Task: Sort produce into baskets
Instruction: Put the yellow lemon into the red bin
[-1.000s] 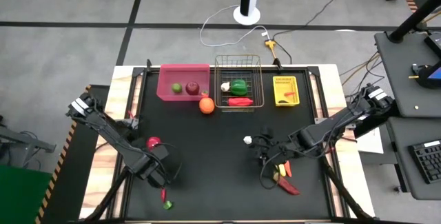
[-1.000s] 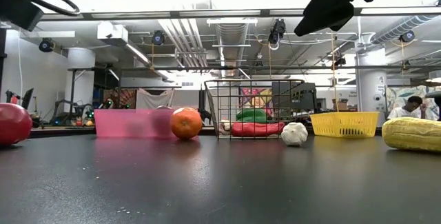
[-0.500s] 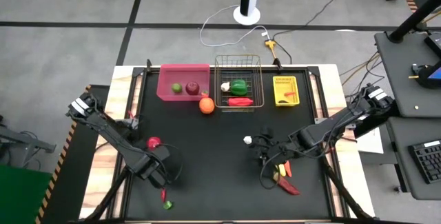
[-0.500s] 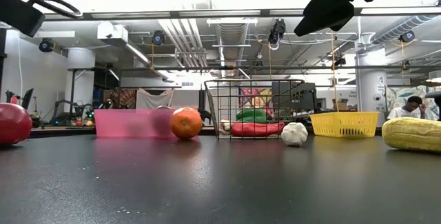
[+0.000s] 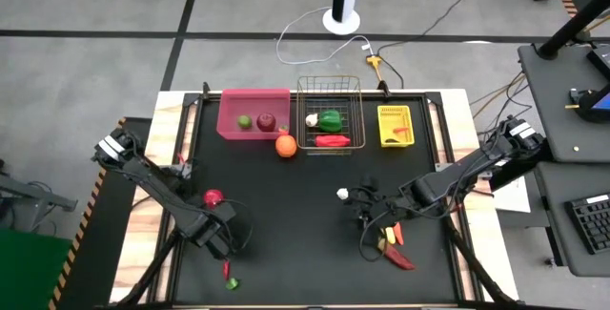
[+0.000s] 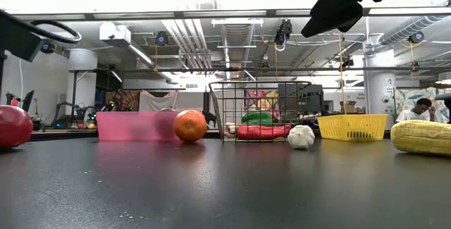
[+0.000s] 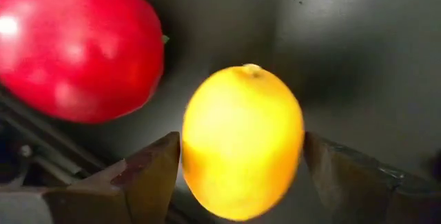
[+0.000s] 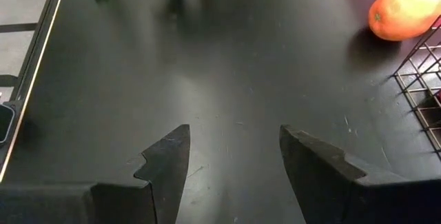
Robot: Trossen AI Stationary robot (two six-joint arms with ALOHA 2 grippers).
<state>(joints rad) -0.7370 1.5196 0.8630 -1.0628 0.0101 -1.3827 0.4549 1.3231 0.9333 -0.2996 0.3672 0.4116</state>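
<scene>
1. My left hand (image 7: 241, 182) sits low over the near-left part of the worktop (image 5: 286, 215). Its fingers (image 7: 148, 176) stand on either side of a yellow lemon (image 7: 241, 141), but I cannot tell whether they press on it or whether it is lifted.
2. Just beside the lemon lies a red apple (image 7: 79, 45); from above it shows just beside my left hand (image 5: 217, 234), on the far side.
3. Near the front edge on the same side lie a small red chilli (image 5: 226, 270) and a small green piece (image 5: 233, 283).
4. My right hand (image 8: 234, 162) is open and holds nothing, its fingers (image 8: 165, 162) spread above bare worktop; from above it is right of centre (image 5: 367, 202).
5. A white garlic (image 5: 341, 194) lies just beside it, and a cluster of corn and red chillies (image 5: 393, 245) lies nearer the front right.
6. Along the far edge stand a pink bin (image 5: 229, 129) holding a lime (image 5: 244, 120) and a dark red fruit (image 5: 267, 120), a wire basket (image 5: 329, 86) holding a green pepper (image 5: 330, 118), a white piece and a red chilli, and a yellow bin (image 5: 394, 139).
7. An orange (image 5: 285, 145) rests on the worktop between the pink bin and the wire basket.
</scene>
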